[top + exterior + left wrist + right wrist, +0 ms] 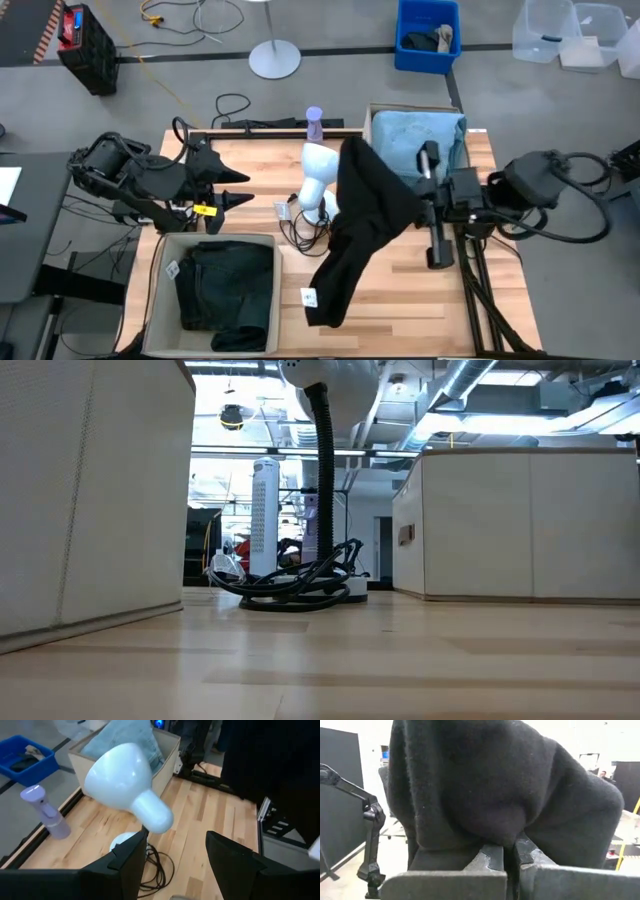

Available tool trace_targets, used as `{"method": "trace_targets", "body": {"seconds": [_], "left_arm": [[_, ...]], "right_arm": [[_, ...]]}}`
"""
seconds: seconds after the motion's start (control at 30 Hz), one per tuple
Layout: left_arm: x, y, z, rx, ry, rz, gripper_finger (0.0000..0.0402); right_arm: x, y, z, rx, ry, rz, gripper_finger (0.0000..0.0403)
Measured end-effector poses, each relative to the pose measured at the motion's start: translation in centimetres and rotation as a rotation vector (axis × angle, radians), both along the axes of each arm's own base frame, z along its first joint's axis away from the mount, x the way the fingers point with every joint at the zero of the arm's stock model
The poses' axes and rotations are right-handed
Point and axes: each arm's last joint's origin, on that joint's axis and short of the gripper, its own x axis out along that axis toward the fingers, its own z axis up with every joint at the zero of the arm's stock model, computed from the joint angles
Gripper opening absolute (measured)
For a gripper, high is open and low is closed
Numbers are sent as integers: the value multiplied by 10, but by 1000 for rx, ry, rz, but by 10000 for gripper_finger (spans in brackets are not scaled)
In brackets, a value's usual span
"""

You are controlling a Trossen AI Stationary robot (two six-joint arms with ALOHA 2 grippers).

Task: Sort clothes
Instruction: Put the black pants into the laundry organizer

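My right gripper [418, 208] is shut on the black garment [358, 220], held up over the middle of the table. The garment also fills the right wrist view [485, 785] and shows at the edge of the left wrist view [280, 765]. It does not show in the low view. My left gripper [238, 200] is open and empty at the table's left, facing the lamp. Dark green trousers [225, 295] lie in the near left beige box [165, 250]. Light blue jeans [412, 135] lie in the far right box [372, 112]. I cannot make out the teal shirt. My right gripper pinches a bunched fold of the black garment [506, 839] between its two fingers [492, 857]. The fingers come about level from the table's right side. The cloth drapes over and in front of the fingers, several layers thick, and hangs slack toward the table's near edge [322, 305].
A white desk lamp [318, 170] with a coiled black cable [300, 582] stands mid-table between the arms, its head [125, 780] close before my left gripper. A lilac spray bottle [314, 125] stands at the far edge. The box walls [90, 500] flank the low view.
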Motion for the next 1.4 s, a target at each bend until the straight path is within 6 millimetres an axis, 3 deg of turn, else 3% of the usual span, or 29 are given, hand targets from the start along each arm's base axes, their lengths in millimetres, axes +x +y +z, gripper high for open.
{"method": "trace_targets", "body": {"seconds": [0.37,0.63,0.83,1.07,1.2,1.4], "left_arm": [[3,-1,18,28,-165,-56,200],[-23,5,42,-24,-362,-130,200],[-53,18,56,-60,-487,-130,200],[-75,27,61,-78,-536,-127,200],[-85,31,63,-71,-553,-129,200],[-96,36,64,-49,-569,-134,200]], "right_arm": [[46,-13,3,-1,-172,118,0],[104,-17,-14,47,-281,133,0],[160,-18,-43,132,-345,195,0],[223,-13,-86,208,-305,222,0],[248,-7,-116,262,-317,253,0],[281,5,-166,278,-191,286,0]]}}
